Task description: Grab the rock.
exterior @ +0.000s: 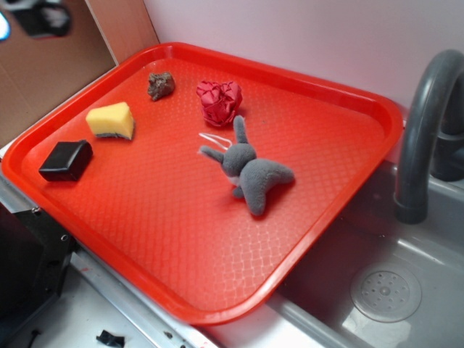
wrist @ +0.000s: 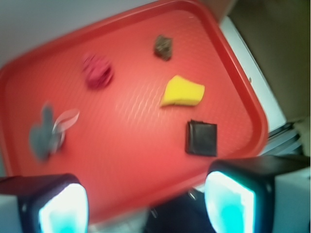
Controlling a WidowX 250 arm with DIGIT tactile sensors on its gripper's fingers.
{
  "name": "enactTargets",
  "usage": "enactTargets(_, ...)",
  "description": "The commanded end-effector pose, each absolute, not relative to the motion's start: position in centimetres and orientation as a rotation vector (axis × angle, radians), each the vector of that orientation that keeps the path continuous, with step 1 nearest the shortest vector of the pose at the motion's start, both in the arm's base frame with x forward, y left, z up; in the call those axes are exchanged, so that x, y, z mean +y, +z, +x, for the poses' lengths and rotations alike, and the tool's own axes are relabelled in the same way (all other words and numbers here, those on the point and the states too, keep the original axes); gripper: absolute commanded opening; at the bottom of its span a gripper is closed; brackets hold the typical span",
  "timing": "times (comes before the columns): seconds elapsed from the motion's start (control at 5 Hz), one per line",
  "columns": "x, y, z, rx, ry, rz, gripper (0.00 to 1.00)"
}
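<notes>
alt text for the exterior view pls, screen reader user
A red tray beside a grey sink holds five separate items: a small brown-grey rock near the far rim, a yellow sponge wedge, a black block, a red crumpled ball and a grey plush bunny. Part of the gripper appears at the top left of this view.

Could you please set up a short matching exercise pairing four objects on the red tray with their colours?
Things:
1. rock
2. sponge wedge
3. rounded block
4. stuffed bunny

Colours:
A. glossy black
B. grey
C. brown-grey
D. yellow

Pairs: 1-C, 2-D, 3-A, 4-B
</notes>
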State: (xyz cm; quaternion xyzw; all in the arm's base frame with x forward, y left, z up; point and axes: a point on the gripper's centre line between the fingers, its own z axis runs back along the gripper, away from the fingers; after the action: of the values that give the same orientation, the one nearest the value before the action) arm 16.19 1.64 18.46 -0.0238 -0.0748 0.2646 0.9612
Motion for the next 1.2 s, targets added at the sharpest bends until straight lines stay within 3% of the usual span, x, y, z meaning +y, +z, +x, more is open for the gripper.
enactTargets(0.0,6.3,15.1,22.8,-0.395,0.942,0.057,1.0)
enactTargets(0.2,8.0,12.9,25.6,-0.392,1.004,0.084,1.0)
enactTargets(0.4,9.3,10.4,27.4,-0.396,1.037,0.156,1.0)
enactTargets(0.8,11.7,7.1,29.0,-0.392,1.058,0.265,1.0)
enactTargets(1.0,11.9,5.5,29.6,-0.38,1.054,0.283,1.0)
